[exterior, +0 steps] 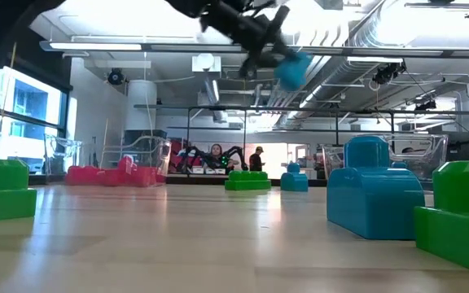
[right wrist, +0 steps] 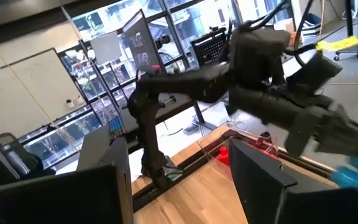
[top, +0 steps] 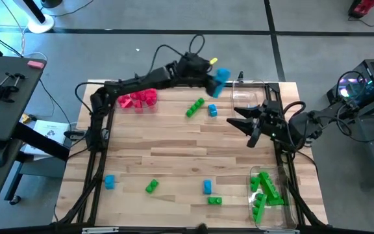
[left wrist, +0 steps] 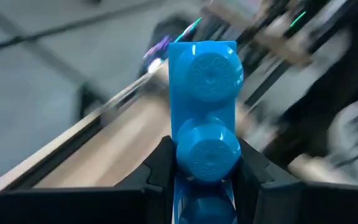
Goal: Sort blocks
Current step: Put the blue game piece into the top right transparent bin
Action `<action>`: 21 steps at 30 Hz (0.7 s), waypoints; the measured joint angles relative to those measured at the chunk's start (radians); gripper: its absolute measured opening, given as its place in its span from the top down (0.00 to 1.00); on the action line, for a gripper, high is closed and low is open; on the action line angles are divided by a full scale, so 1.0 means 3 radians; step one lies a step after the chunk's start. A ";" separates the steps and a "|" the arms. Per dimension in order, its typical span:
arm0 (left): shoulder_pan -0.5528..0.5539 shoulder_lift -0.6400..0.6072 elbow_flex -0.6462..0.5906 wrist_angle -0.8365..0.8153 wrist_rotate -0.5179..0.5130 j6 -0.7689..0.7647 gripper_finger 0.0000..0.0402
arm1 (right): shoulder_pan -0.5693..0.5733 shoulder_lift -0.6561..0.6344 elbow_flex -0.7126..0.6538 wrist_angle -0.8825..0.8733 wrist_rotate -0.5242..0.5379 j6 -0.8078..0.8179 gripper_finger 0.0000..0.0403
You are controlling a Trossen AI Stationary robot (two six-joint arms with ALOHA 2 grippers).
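My left gripper (top: 211,76) is raised over the table's far edge, shut on a bright blue block (top: 220,82) of at least three studs in a row. That block also shows high up in the low view (exterior: 293,69). My right gripper (top: 247,125) stands open at the right, level, with nothing between its fingers (right wrist: 179,199). Loose on the wood lie a green bar (top: 195,107) and a blue block (top: 212,111) at the far middle. Near the front edge lie two blue (top: 110,181) (top: 207,186) and two green blocks (top: 151,186) (top: 214,201). My left gripper pinches the blue block between its two fingers (left wrist: 160,171), one on each long side, at the end nearest the wrist (left wrist: 207,158). The studs face the wrist camera, and the other end juts past the fingertips. The block is lifted clear of the table, slanting downward.
A clear tray with pinkish red blocks (top: 138,99) stands at the far left, a clear tray (top: 255,88) at the far right just beyond my right gripper, and one with green blocks (top: 268,192) at the near right. The table's middle (top: 174,146) is bare wood.
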 joint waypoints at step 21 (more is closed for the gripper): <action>-0.0471 0.1339 -0.0004 0.2527 -0.0516 -0.0034 0.55 | -0.0042 0.0176 0.0000 0.0299 0.0056 0.0117 0.60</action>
